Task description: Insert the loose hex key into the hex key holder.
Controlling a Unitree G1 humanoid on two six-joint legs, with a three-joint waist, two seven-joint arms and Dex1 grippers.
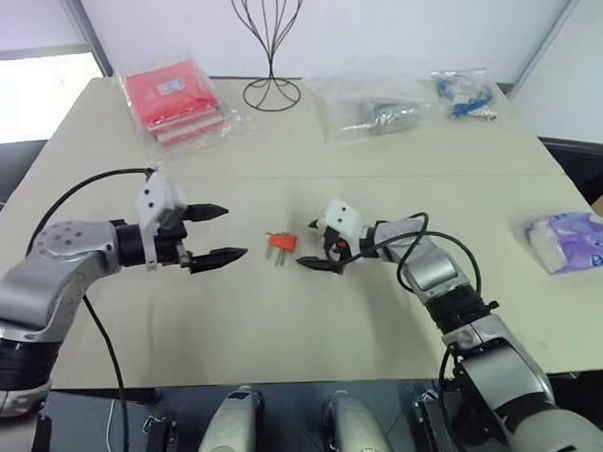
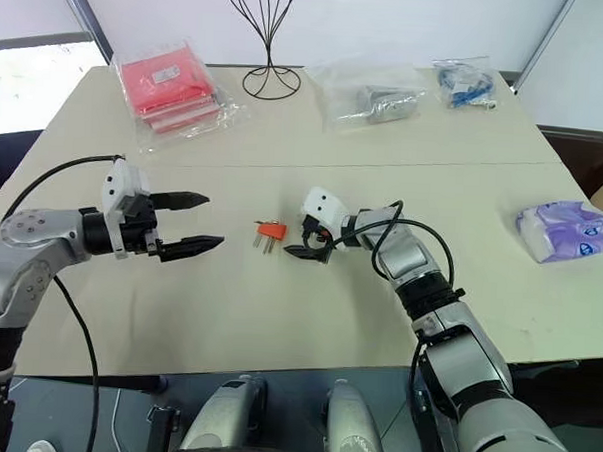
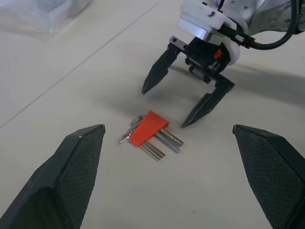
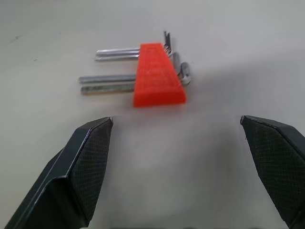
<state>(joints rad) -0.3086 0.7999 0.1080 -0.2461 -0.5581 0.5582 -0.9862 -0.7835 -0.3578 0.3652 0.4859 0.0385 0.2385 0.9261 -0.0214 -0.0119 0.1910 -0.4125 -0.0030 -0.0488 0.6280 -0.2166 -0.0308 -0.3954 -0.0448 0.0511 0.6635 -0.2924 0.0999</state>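
Two hands flank the hex key holder (image 1: 282,243), a small orange-red block lying flat on the beige tabletop (image 1: 307,326) near its middle. Several short metal keys stick out of one long side of the block, and their bent ends crowd together at the opposite side; among them I cannot tell a separate loose hex key from the ones seated in the block.

On the holder's left, the left hand (image 1: 217,232) hangs above the tabletop with its two black fingers spread wide and nothing between them, tips aimed toward the holder but clearly apart from it. On the holder's right, the right hand (image 1: 313,245) sits low over the tabletop, much nearer the block, its fingers also spread wide and empty, one tip close to the holder's edge without touching it. In the right wrist view the holder (image 4: 157,75) lies just beyond the gap between the two fingertips.

Farther back on the tabletop are a stack of flat red packets in clear plastic (image 1: 177,100), a black wire stand (image 1: 271,39), a clear bag with a grey item (image 1: 377,111) and a small bag with blue parts (image 1: 465,93). A purple-patterned packet (image 1: 573,241) lies near the right edge.
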